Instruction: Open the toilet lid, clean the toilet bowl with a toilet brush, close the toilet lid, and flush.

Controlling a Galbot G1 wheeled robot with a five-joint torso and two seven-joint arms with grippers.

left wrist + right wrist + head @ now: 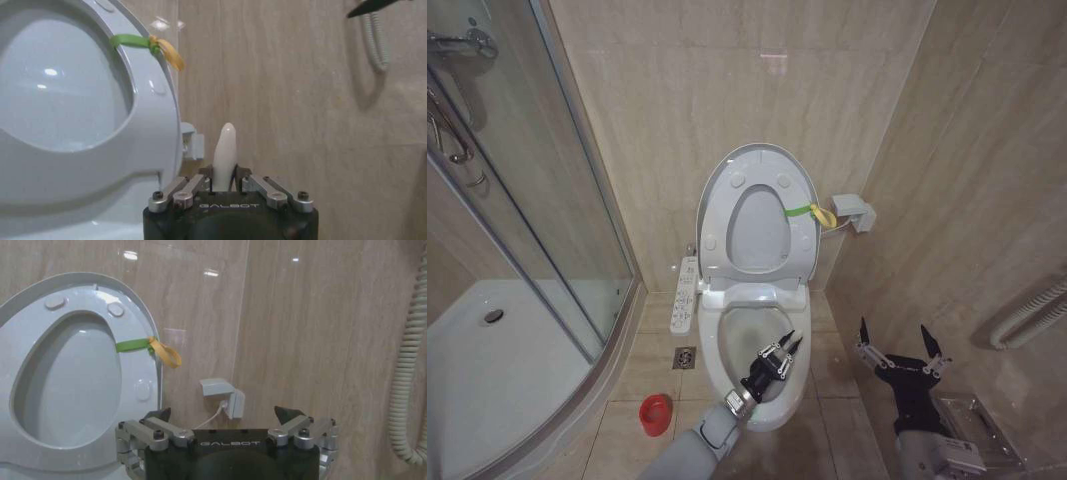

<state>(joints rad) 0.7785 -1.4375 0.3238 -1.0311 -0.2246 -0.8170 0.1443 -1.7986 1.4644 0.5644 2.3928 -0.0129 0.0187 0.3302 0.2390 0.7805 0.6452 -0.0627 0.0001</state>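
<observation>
White-handled toilet brush (225, 155) clamped upright in left gripper (782, 352), positioned over toilet bowl (749, 345); toilet lid (758, 215) raised against wall, strap loop (812, 212) at its edge; right gripper (901, 349) wide, unladen, beside bowl.

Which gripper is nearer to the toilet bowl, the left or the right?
Left. The left gripper is over the toilet bowl, holding the toilet brush. The right gripper hangs open beside it, apart.
</observation>
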